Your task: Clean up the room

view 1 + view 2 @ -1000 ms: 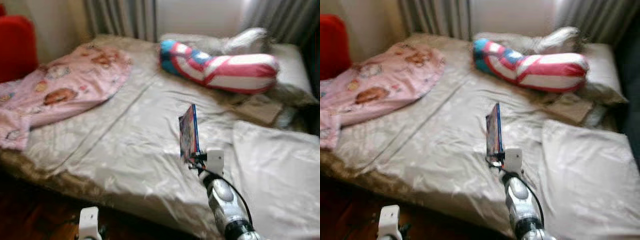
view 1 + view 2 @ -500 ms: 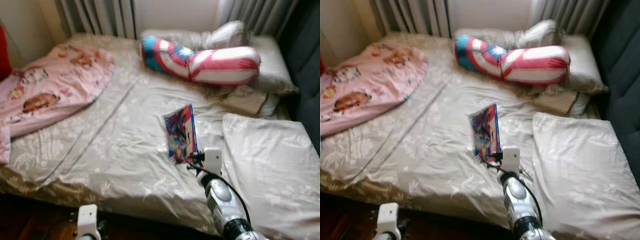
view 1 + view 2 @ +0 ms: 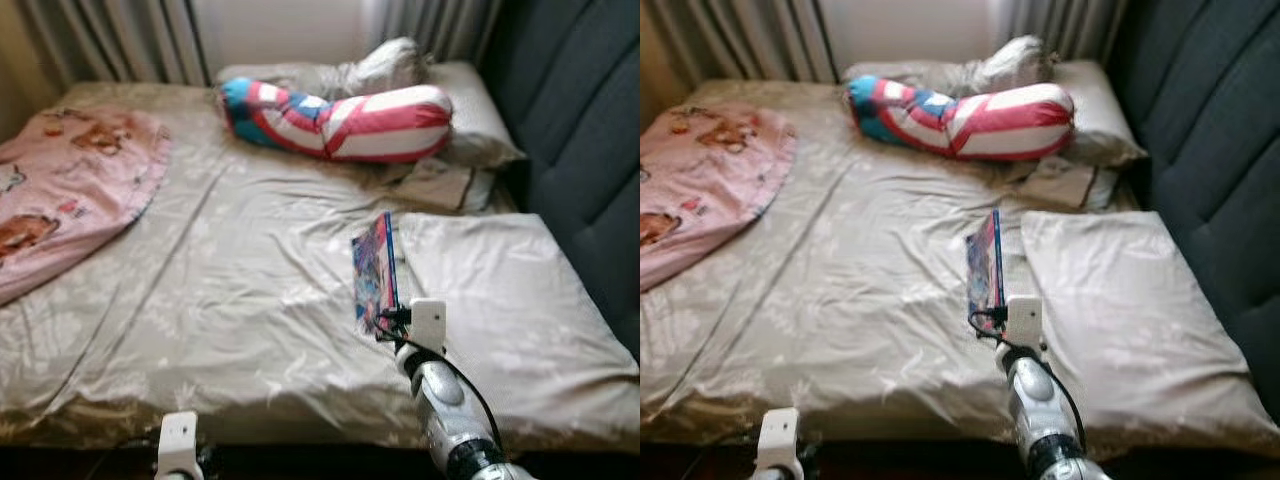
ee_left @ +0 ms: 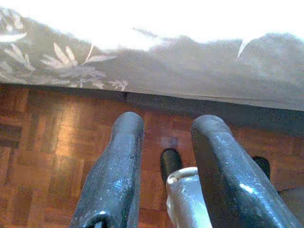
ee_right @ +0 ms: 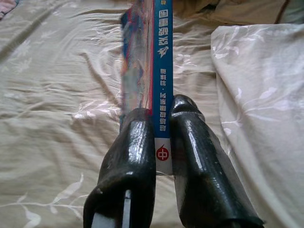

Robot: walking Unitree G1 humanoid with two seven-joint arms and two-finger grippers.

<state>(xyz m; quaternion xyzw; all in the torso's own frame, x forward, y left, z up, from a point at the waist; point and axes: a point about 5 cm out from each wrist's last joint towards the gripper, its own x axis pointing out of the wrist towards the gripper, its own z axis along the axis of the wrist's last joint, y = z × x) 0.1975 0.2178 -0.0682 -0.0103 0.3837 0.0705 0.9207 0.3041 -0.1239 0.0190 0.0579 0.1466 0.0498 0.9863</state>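
book (image 3: 375, 272) turned edge-on again, camera panned right

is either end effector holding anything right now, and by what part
The right end effector holds a thin book upright above the bed, its fingers pinched on the lower end of the blue spine. The left end effector holds nothing.

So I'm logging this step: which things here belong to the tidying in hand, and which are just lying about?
In hand:
- book, gripped upright by the right pincer

Lying about:
- striped bolster
- pink blanket
- grey pillow
- left pincer, idle above the floor
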